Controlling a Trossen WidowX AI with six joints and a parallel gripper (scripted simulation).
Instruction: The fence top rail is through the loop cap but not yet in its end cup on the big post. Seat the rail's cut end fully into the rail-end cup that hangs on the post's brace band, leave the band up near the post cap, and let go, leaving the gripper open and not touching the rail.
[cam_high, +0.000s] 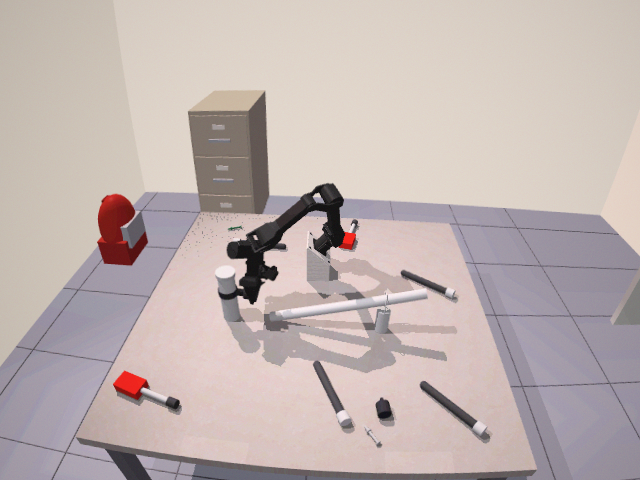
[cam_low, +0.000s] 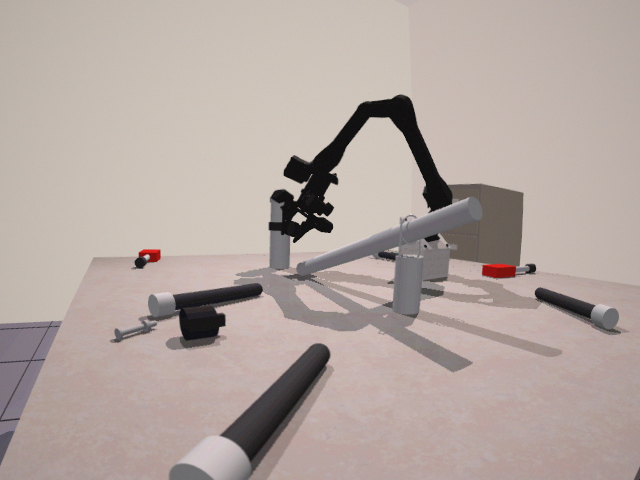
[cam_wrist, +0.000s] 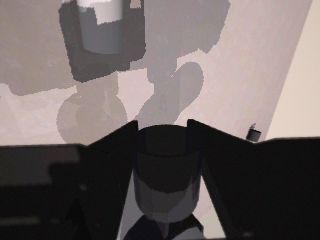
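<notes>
The white rail (cam_high: 330, 307) (cam_low: 361, 244) (cam_wrist: 101, 32) slopes through the loop cap's ring on the short post (cam_high: 382, 321) (cam_low: 407, 284). Its cut end is low at or near the table, outside the cup, to the big post's right in the top view. The big post (cam_high: 230, 308) (cam_low: 279, 253) stands upright, with the black brace band (cam_high: 227, 294) (cam_low: 275, 226) around its upper part. My gripper (cam_high: 250, 296) (cam_low: 295, 232) (cam_wrist: 162, 125) is shut on the dark rail-end cup (cam_wrist: 167, 177), beside the post and above the cut end. The cup's join to the band is hidden.
Dark rods with white ends (cam_high: 330, 390) (cam_high: 450, 405) (cam_high: 426, 283) lie around the short post. A black fitting (cam_high: 383, 408) (cam_low: 199, 323) and small bolt (cam_high: 372, 436) (cam_low: 133, 329) lie near the front. A red-headed piece (cam_high: 130, 384) lies front left; another (cam_high: 347, 240) is behind the arm.
</notes>
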